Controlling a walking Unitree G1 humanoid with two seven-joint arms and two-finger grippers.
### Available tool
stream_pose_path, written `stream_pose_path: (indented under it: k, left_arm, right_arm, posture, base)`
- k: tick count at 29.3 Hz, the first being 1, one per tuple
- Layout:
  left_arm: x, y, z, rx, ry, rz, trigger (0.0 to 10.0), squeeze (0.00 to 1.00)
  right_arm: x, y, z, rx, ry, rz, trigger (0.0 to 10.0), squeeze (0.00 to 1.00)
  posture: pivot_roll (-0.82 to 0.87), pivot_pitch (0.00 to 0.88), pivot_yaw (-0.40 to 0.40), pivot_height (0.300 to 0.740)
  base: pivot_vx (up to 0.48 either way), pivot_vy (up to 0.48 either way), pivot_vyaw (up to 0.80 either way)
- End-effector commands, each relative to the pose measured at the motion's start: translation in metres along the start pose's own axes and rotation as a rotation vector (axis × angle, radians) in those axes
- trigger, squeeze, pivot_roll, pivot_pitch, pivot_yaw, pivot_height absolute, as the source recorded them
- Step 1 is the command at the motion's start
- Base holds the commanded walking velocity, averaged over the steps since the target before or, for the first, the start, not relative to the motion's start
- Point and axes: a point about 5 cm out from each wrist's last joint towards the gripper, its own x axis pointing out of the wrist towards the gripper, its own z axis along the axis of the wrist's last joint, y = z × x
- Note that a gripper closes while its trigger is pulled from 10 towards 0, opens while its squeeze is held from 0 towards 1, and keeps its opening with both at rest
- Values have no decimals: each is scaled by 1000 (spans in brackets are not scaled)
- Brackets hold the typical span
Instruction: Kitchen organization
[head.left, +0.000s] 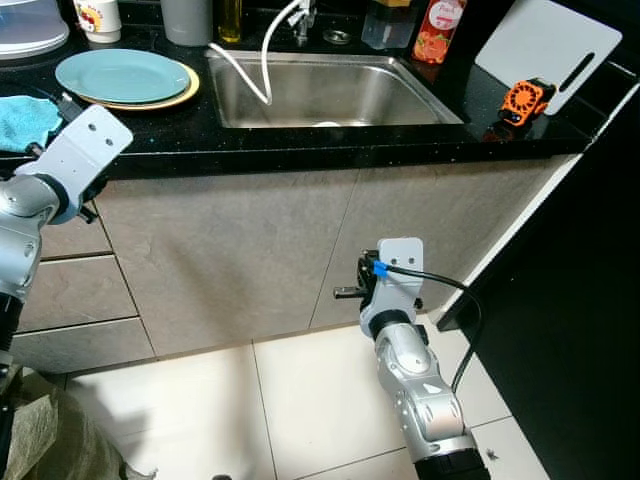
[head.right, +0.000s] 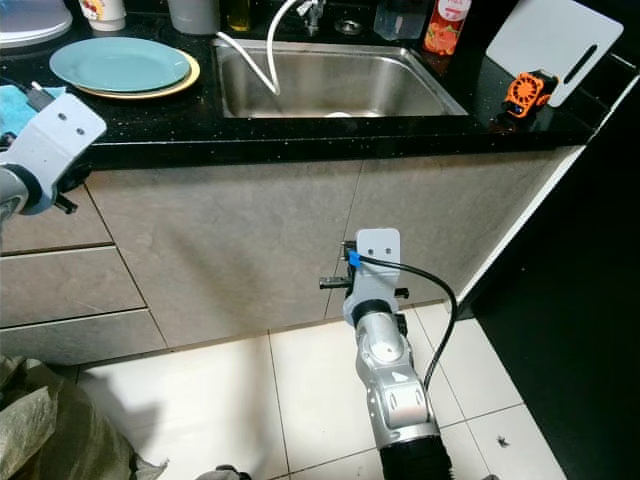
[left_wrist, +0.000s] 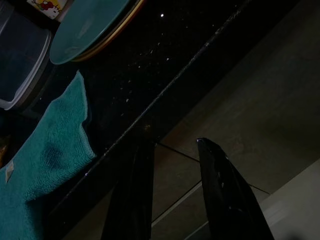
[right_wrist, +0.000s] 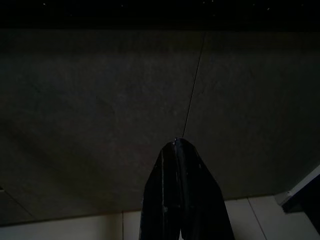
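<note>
At the black speckled stone counter (head.left: 300, 140) front edge: left gripper (left_wrist: 175, 150) parted, empty, beside folded teal terry cloth (left_wrist: 45, 160); round teal plate (head.left: 122, 75) on yellow plate. Right gripper (right_wrist: 182, 150) clenched, empty, facing grey cabinet doors (head.left: 260, 250).

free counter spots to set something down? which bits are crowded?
Bare black counter: between the sink and the orange gadget, and the front strip between the teal plate and the sink. Crowded: the left end, with the teal cloth, the plate and the left gripper, and the back edge, lined with bottles.
</note>
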Motion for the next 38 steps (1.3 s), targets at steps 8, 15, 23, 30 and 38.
stream_pose_path:
  k: [8,15,23,30,38]
  left_arm:
    - [1,-6,3,5,-10,-19,10000,0]
    - [1,-7,4,6,-11,-19,10000,0]
    - [2,-7,5,5,-11,-19,10000,0]
    - [2,-7,4,5,-11,-19,10000,0]
    - [2,-7,5,5,-11,-19,10000,0]
  right_arm:
    - [-2,-3,-5,11,25,-19,10000,0]
    - [-2,-3,-5,10,25,-19,10000,0]
    - [-2,-4,-5,8,26,-17,10000,0]
    - [-2,-4,-5,8,25,-18,10000,0]
    - [-2,-4,-5,8,25,-19,10000,0]
  posture:
    - [267,88,-78,740]
    - [266,88,-79,740]
    - [267,88,-84,740]
    - [266,88,-82,740]
    - [267,88,-82,740]
  base:
    - [0,0,0]
    - [0,0,0]
    - [0,0,0]
    - [0,0,0]
    - [0,0,0]
